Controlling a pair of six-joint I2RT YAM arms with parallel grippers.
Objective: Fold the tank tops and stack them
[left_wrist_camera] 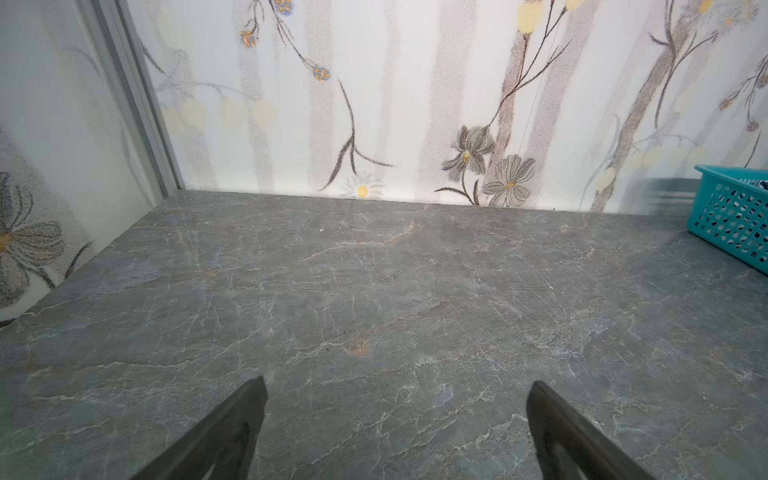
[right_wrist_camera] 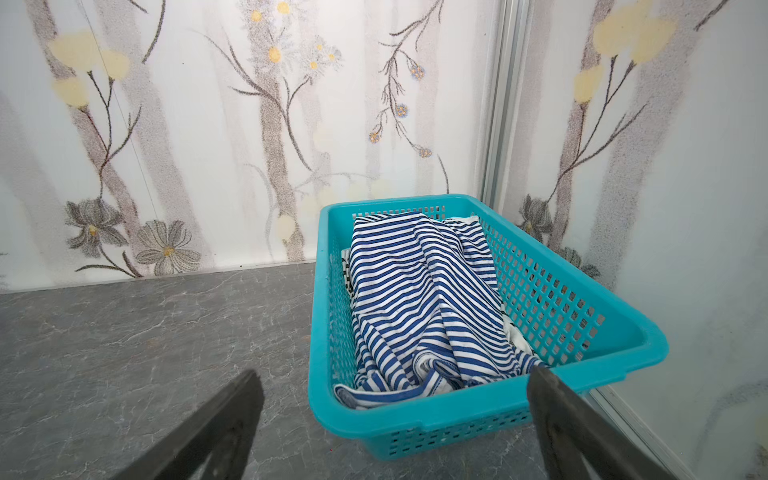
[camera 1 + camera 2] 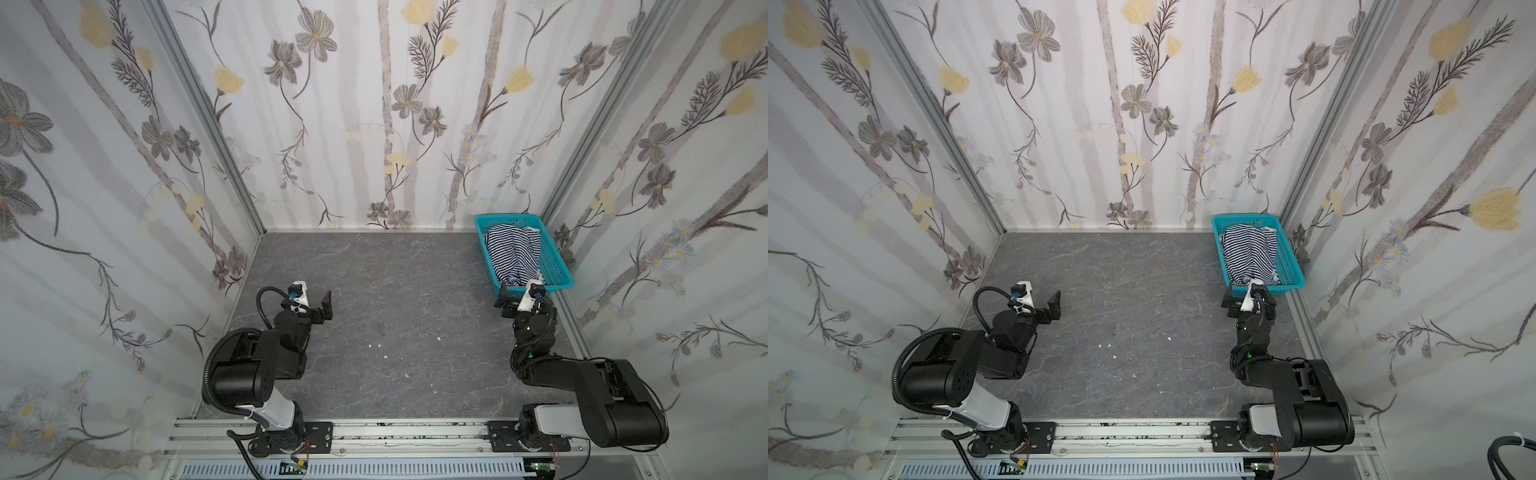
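Note:
The tank tops lie crumpled in a teal basket [image 3: 557, 262] [image 3: 1289, 262] [image 2: 415, 415] at the back right corner. The navy-and-white one [image 3: 513, 253] [image 3: 1250, 253] [image 2: 415, 299] is on top. A sliver of black-and-white stripes [image 2: 348, 274] shows beneath it. My right gripper [image 3: 521, 289] [image 3: 1246, 291] [image 2: 395, 374] hovers open at the basket's near end, holding nothing. My left gripper [image 3: 316, 299] [image 3: 1044, 301] [image 1: 397, 384] stands open over bare tabletop at the left. The basket's corner [image 1: 731, 212] also shows in the left wrist view.
The grey marble-look tabletop [image 3: 395, 332] is closed in by flowered walls at the left, back and right. An aluminium rail [image 3: 415, 432] carrying both arm bases runs along the front. A few small white specks [image 3: 378, 345] lie mid-table.

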